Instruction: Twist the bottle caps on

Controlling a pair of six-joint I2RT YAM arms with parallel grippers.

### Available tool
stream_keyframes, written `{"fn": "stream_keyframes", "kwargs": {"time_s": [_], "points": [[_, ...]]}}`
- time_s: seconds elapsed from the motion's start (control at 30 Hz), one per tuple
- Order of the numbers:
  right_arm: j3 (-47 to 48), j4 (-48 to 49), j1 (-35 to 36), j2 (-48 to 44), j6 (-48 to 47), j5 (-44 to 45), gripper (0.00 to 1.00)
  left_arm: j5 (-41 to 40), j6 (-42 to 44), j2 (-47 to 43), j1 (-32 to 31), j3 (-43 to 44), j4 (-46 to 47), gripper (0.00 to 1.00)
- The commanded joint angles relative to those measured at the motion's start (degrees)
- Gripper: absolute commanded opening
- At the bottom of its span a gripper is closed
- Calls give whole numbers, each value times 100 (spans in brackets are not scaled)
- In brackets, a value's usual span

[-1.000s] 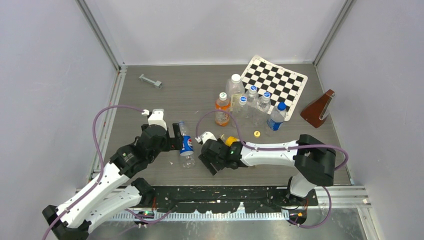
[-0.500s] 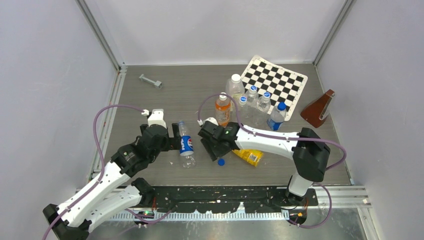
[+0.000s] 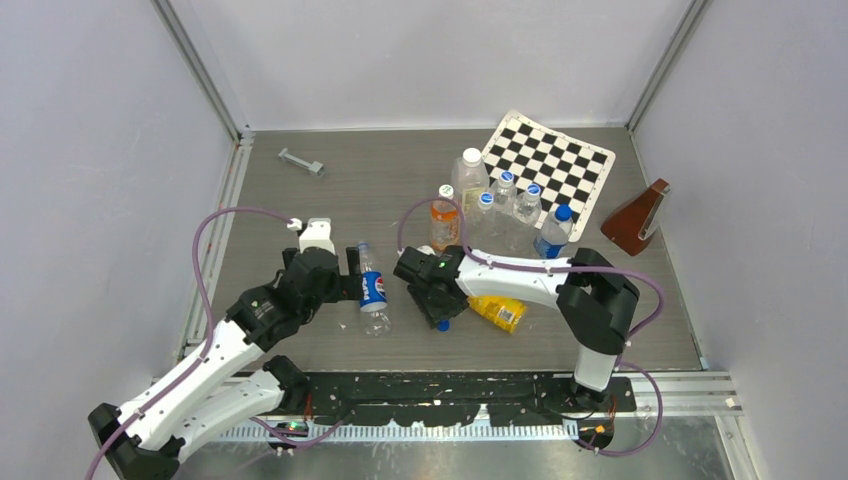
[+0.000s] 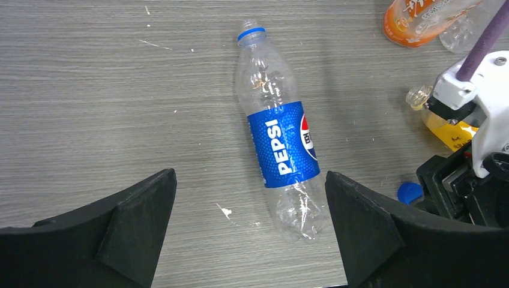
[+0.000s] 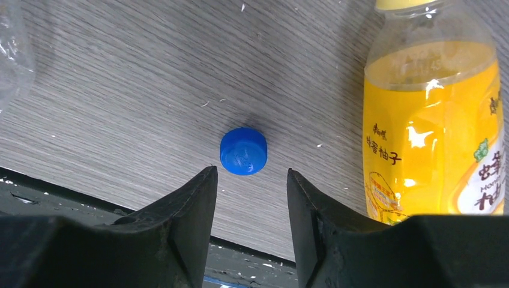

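The clear Pepsi bottle (image 3: 372,290) (image 4: 282,144) lies uncapped on the table. My left gripper (image 3: 357,284) (image 4: 249,234) is open wide, with the bottle on the table beyond its fingers, untouched. The blue cap (image 3: 442,324) (image 5: 243,151) (image 4: 410,192) rests on the table just past the tips of my right gripper (image 3: 437,308) (image 5: 252,180). Its jaws stand a cap's width apart with nothing between them. The yellow juice bottle (image 3: 497,312) (image 5: 432,120) lies on its side right of that gripper, its neck (image 4: 418,96) bare.
Upright bottles cluster at the back: an orange drink with a white cap (image 3: 445,222), a tall clear bottle (image 3: 470,175) and small clear ones (image 3: 505,200). A checkerboard (image 3: 555,165), a brown wedge (image 3: 637,220) and a grey metal part (image 3: 301,161) lie farther off.
My right gripper swung away from the juice bottle, settled over the blue cap and narrowed its jaws. The juice bottle now lies uncovered to its right. The left arm stayed still.
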Motion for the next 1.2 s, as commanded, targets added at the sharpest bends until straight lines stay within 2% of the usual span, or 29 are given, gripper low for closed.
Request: {"fn": "stream_keyframes", "kwargs": {"time_s": [0.0,0.67,0.83,1.0,1.17], "points": [[242,82,-51,107,92,-135,51,-27,11,13,48,250,72,97],[264,218,-52,509,123,-346,46,73,0,158,91,232,131,97],[233,226,-52,523,123,-307,39,138,-31,275,95,208,197,97],[183,212,-57,306,125,-206,24,244,-69,450,142,161,338,97],[80,157,-57,-206,88,-83,18,431,-130,796,186,105,585,96]]}}
